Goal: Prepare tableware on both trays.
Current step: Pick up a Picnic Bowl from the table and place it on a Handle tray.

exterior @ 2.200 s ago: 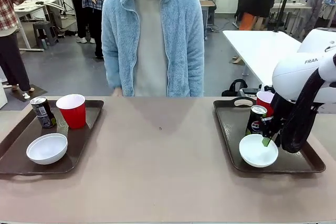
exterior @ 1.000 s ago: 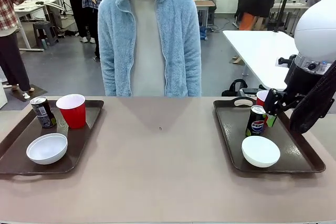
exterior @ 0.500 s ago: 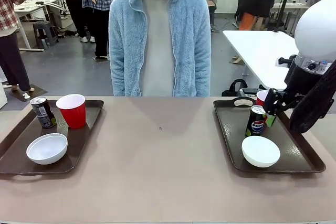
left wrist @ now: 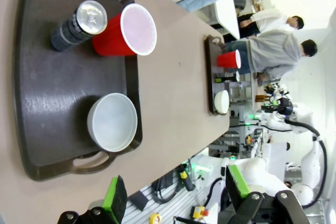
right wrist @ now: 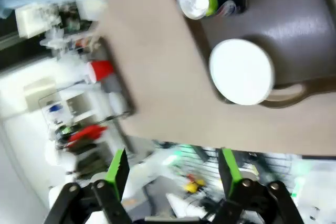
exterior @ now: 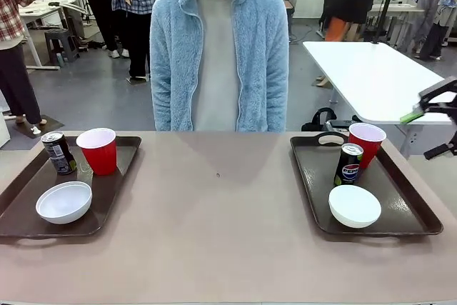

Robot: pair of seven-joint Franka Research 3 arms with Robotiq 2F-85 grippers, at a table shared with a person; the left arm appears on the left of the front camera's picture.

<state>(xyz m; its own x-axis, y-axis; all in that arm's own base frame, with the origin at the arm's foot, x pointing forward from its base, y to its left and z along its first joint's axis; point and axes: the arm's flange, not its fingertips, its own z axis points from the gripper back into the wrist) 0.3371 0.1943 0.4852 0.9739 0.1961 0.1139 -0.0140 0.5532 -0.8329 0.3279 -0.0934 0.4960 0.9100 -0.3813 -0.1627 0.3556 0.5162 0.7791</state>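
The left tray (exterior: 21, 208) carries a black-grey can (exterior: 58, 152), a red cup (exterior: 97, 150) and a white bowl (exterior: 64, 201). The right tray (exterior: 403, 208) carries a red cup (exterior: 366, 143), a Pepsi can (exterior: 349, 164) and a white bowl (exterior: 355, 206). My right gripper (exterior: 430, 131) hangs open and empty at the picture's right edge, above and to the right of that tray. Its wrist view, blurred, looks down on the Pepsi can (right wrist: 202, 1) and bowl (right wrist: 241, 71). My left gripper (left wrist: 176, 191) is open and empty, high beside the left tray (left wrist: 47, 93) with its can (left wrist: 79, 25), cup (left wrist: 128, 31) and bowl (left wrist: 113, 121).
A person in a light blue fleece (exterior: 214, 55) stands at the table's far edge, hands out of sight. The tan tabletop (exterior: 214, 219) lies bare between the two trays. A white table (exterior: 364, 69) stands behind on the right.
My right arm has lifted away from the right tray to the picture's right edge, uncovering the red cup there. Nothing on either tray has moved except the right tray's bowl, slightly to the right.
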